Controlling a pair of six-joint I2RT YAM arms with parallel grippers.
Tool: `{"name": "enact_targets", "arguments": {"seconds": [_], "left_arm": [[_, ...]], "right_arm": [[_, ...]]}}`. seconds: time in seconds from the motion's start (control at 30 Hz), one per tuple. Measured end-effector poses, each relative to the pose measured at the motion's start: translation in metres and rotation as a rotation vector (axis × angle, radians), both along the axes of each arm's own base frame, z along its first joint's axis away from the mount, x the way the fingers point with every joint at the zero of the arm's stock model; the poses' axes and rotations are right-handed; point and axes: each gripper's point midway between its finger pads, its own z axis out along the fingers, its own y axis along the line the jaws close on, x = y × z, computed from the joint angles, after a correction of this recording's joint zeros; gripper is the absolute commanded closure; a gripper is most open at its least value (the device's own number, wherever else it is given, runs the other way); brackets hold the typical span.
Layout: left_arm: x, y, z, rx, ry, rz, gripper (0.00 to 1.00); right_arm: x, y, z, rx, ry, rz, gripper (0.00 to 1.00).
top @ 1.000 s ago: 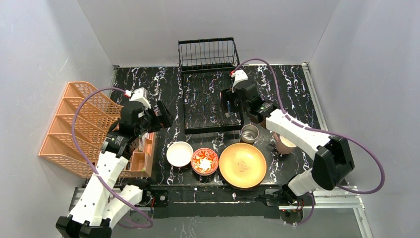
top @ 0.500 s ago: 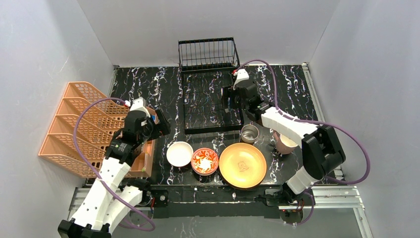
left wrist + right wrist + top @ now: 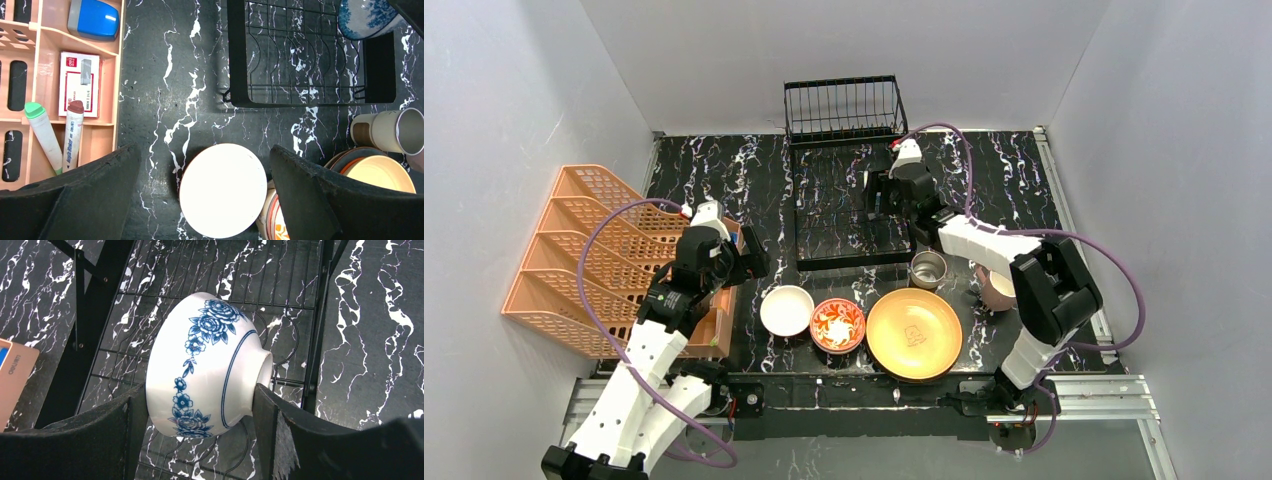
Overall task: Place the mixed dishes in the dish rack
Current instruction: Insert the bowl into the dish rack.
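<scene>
Right gripper [image 3: 200, 397] clamps blue bowl [image 3: 210, 355] sideways over rack [image 3: 78, 300]. Left gripper [image 3: 205, 151] gapes wide above white bowl [image 3: 222, 190]; red bowl [image 3: 274, 222] mostly cut off.

Over the last second the right claw [image 3: 879, 197] shifts a little to the left and toward the far side, bringing the blue-patterned bowl [image 3: 205, 365] further in over the dish rack [image 3: 854, 262]. The right arm [image 3: 1049, 290] folds up: its elbow swings in from the right edge of the tabletop [image 3: 1004, 170] toward the middle, and the forearm now lies steeper. The left claw [image 3: 751, 262] draws back toward the near edge, and the left arm [image 3: 659, 330] sinks lower, so the claw ends up closer to the white bowl [image 3: 786, 310]
</scene>
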Motion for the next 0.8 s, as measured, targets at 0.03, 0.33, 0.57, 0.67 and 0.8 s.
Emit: {"name": "enact_targets", "arguments": {"seconds": [0.03, 0.33, 0.57, 0.67, 0.8], "left_arm": [[0.0, 0.0, 0.0, 0.001, -0.001, -0.003, 0.02], [-0.001, -0.003, 0.001, -0.002, -0.004, -0.026, 0.02], [-0.001, -0.003, 0.001, -0.003, -0.005, -0.027, 0.02], [-0.001, -0.003, 0.001, -0.003, -0.005, -0.027, 0.02], [-0.001, -0.003, 0.001, -0.001, -0.005, -0.028, 0.02]], "right_arm": [[0.002, 0.0, -0.001, 0.003, -0.002, -0.006, 0.99], [0.013, -0.003, -0.008, 0.014, -0.035, -0.058, 0.99], [0.02, -0.001, -0.023, 0.013, -0.04, -0.076, 0.99], [0.024, 0.0, -0.024, 0.019, -0.05, -0.084, 0.99], [0.028, 0.0, -0.026, 0.025, -0.062, -0.095, 0.99]]}}
